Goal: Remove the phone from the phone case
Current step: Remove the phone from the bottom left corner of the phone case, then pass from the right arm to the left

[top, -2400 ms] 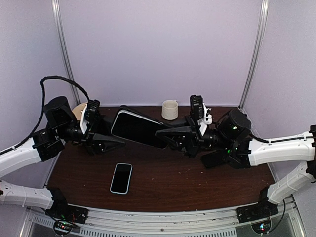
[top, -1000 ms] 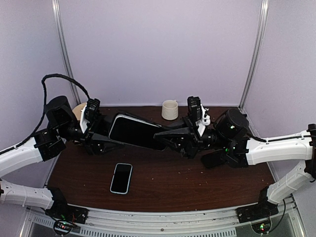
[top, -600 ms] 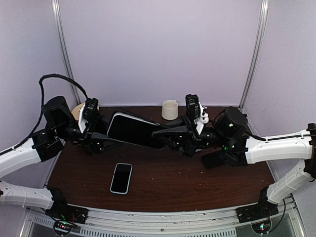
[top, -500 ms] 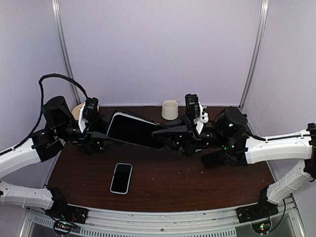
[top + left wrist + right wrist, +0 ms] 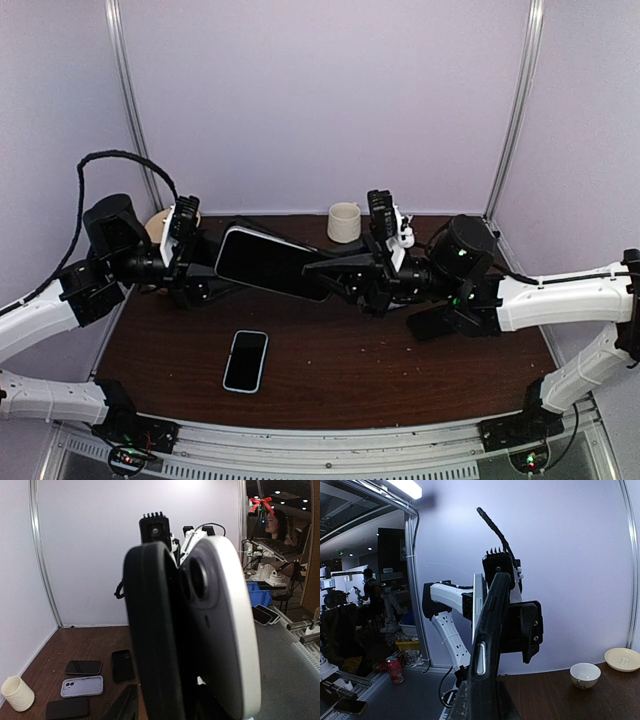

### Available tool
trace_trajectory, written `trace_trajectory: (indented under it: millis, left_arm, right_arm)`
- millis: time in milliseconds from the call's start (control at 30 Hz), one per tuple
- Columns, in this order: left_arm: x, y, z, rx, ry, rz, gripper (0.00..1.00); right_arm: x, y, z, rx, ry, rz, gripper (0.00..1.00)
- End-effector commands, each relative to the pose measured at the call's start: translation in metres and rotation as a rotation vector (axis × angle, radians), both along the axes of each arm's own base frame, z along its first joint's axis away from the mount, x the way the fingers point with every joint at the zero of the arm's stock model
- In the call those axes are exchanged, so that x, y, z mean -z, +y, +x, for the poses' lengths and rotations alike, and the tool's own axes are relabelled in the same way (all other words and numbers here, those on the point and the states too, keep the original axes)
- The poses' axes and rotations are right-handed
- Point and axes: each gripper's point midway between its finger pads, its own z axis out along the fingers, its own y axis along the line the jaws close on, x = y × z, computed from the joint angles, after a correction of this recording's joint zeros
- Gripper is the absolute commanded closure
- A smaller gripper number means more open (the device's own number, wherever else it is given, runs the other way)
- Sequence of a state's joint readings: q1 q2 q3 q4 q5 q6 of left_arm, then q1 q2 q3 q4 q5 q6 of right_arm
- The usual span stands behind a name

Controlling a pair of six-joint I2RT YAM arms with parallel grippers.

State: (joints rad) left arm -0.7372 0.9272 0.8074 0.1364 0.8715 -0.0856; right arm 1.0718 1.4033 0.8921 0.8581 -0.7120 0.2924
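Jaws of the left gripper (image 5: 215,274) are open around the white phone (image 5: 225,630) in its partly peeled black phone case (image 5: 150,630). The right gripper (image 5: 318,275) has its jaws pinched on the case's other end, above the brown wooden table (image 5: 400,370).

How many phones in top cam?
2. Cased phone held by right end effector; loose phone flat on table, front-left. More may be hidden.

One cased phone (image 5: 272,262) up in the air, a second phone (image 5: 246,360) lying flat, four more phones or cases (image 5: 82,686) beyond, plus one cup (image 5: 344,222), one bowl (image 5: 585,674), one plate (image 5: 622,657)!
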Motion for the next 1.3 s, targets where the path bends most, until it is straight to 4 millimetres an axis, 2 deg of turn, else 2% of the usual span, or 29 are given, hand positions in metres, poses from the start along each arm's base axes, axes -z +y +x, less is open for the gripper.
trace_trajectory:
  millis: [0,167,333,433,533,733,967,1267]
  left_arm:
    - [-0.004,0.008,0.033,-0.189,-0.106,0.039,0.57]
    - [0.006,0.018,0.043,-0.286,-0.204,0.11,0.52]
    - [0.014,0.036,0.065,-0.45,-0.306,0.218,0.5]
    - [0.023,0.033,0.036,-0.298,-0.4,0.223,0.52]
    - [0.025,0.03,0.002,-0.124,-0.458,0.155,0.52]
    - [0.019,0.024,-0.033,0.099,-0.389,0.068,0.56]
    - [0.018,0.018,-0.037,0.174,-0.305,0.043,0.62]
    - [0.021,0.015,-0.04,0.207,-0.261,0.05,0.65]
  right_arm:
    - [-0.025,-0.004,-0.013,0.045,-0.102,0.026,1.0]
    - [-0.026,-0.019,0.016,0.243,-0.149,-0.011,1.0]
    - [-0.017,-0.035,0.022,0.348,-0.223,-0.048,1.0]
    - [-0.015,-0.048,0.022,0.394,-0.253,-0.036,1.0]
    - [-0.001,-0.051,0.023,0.416,-0.311,-0.092,1.0]
    - [0.012,-0.046,0.01,0.348,-0.411,-0.111,1.0]
    - [0.019,-0.034,0.0,0.263,-0.459,-0.104,1.0]
    - [0.008,-0.023,-0.001,0.225,-0.447,-0.058,1.0]
